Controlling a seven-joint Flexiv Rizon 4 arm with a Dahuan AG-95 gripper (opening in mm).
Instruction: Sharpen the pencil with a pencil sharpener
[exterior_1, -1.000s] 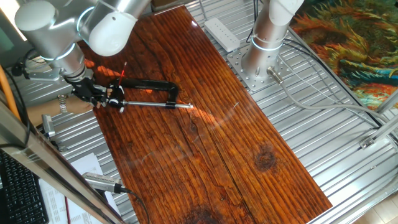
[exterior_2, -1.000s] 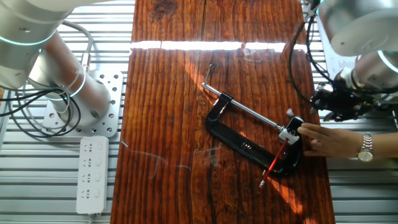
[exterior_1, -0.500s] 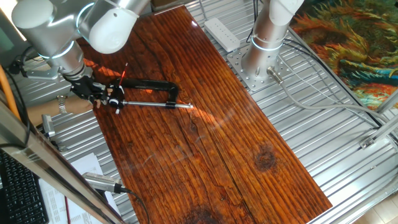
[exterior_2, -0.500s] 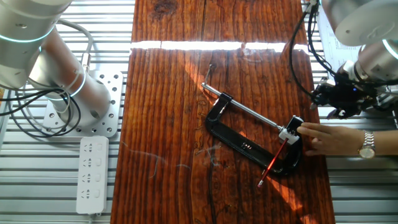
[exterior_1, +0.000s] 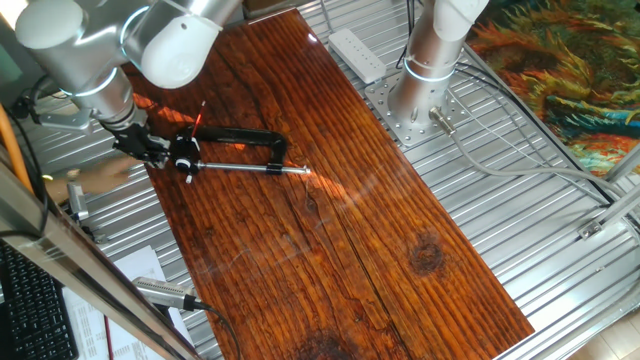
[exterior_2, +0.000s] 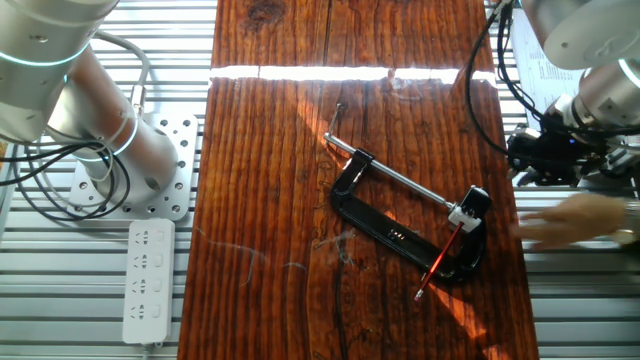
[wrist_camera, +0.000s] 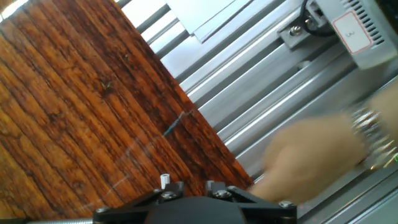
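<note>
The pencil sharpener is a small black block at the screw end of a black C-clamp on the wooden board. In the one fixed view it sits beside the gripper. A red pencil lies across the clamp's frame with its upper end at the sharpener; it shows as a thin red line in the one fixed view. My gripper hovers off the board's right edge, right of the sharpener and apart from it. It holds nothing. The hand view shows its two fingers slightly apart.
A person's blurred hand with a wristwatch is over the metal rails beside the board, also in the hand view. A second arm's base and a white power strip stand left of the board. Slatted metal framing surrounds it.
The person's hand has let go of the sharpener and pulled back off the board. My gripper has stayed in place. Clamp, sharpener and pencil stay put.
</note>
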